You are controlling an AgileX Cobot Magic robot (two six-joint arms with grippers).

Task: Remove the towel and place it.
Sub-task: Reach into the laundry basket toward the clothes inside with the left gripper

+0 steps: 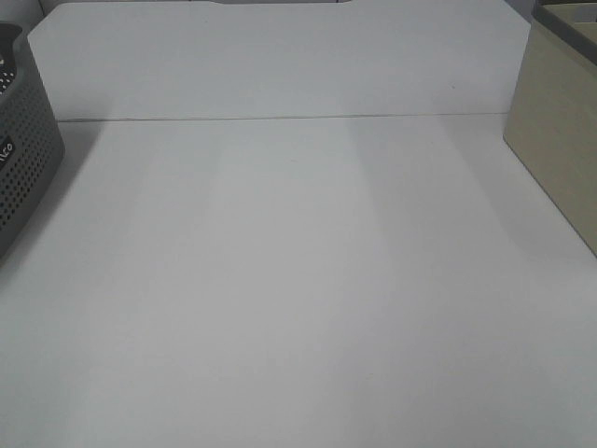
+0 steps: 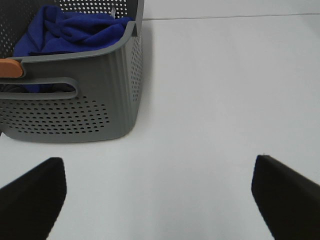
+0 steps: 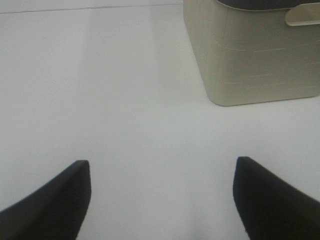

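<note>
- The towel (image 2: pixel 70 30) lies bunched inside the grey basket (image 1: pixel 23 159), at the overhead frame's left edge.
- Likely soft, light and floppy; pinch a raised fold on top.
- Left gripper (image 2: pixel 157 180) and right gripper (image 3: pixel 160 175) both gape wide, holding nothing.

Left end effector (image 2: pixel 159 161), right end effector (image 3: pixel 162 162): black tapered fingers (image 2: pixel 35 200).

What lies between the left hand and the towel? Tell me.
Left wrist view: bare table, then the wall of the basket. The towel lies inside; the open left hand is short of it.
</note>
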